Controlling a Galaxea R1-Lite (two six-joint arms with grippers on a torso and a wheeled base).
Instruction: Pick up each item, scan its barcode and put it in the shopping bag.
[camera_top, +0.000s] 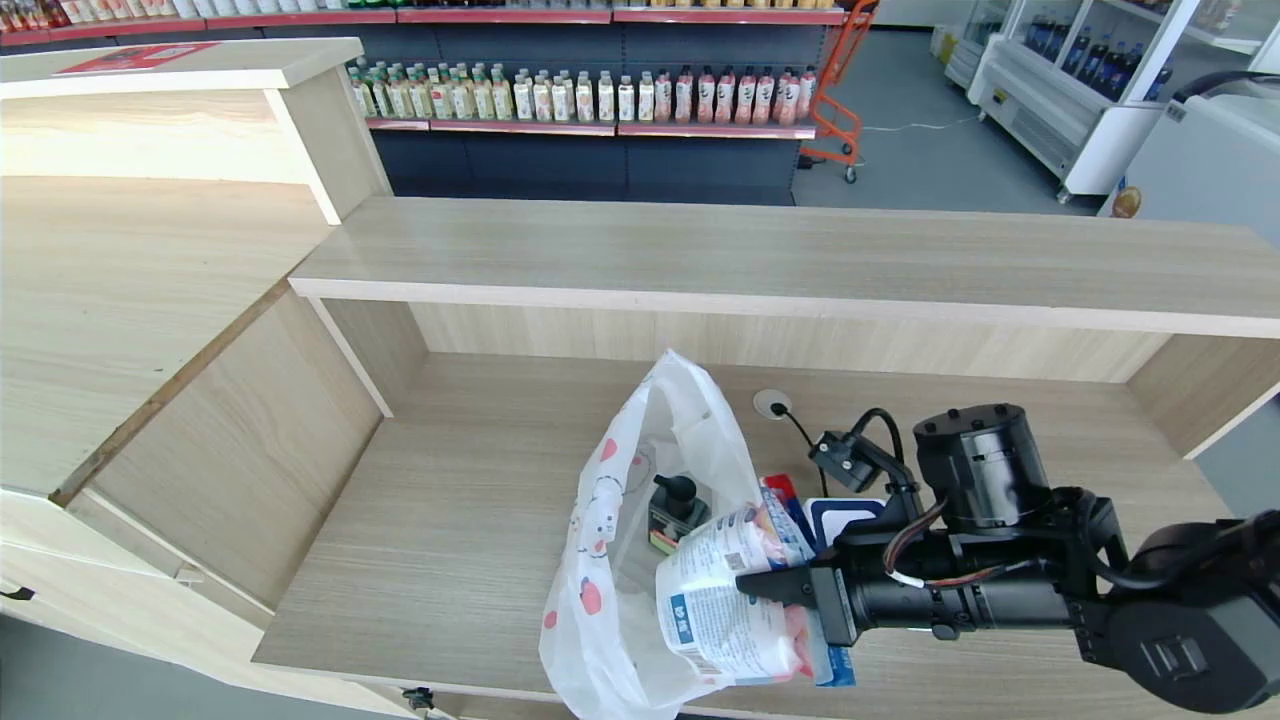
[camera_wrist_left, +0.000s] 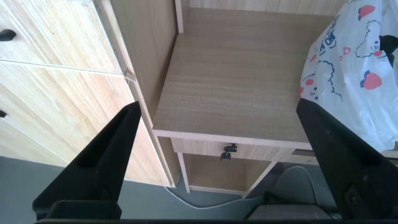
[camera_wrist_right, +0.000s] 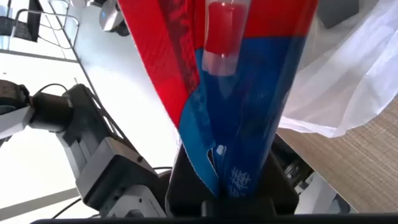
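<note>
At the counter's (camera_top: 450, 520) near edge, the right gripper (camera_top: 770, 585) is clamped on a red, white and blue packet (camera_top: 715, 600) pressed against the slumped shopping bag (camera_top: 600, 560), where a release could catch the limp rim and spill it over the edge.

You had the shopping bag (camera_top: 600, 560), white with red and pink prints, standing open at the surface's front edge, a dark pump bottle (camera_top: 675, 510) upright inside. The white, blue and red pouch (camera_top: 720, 610) sat at its mouth, clamped between the jaws of the right gripper (camera_top: 775, 585).
</note>
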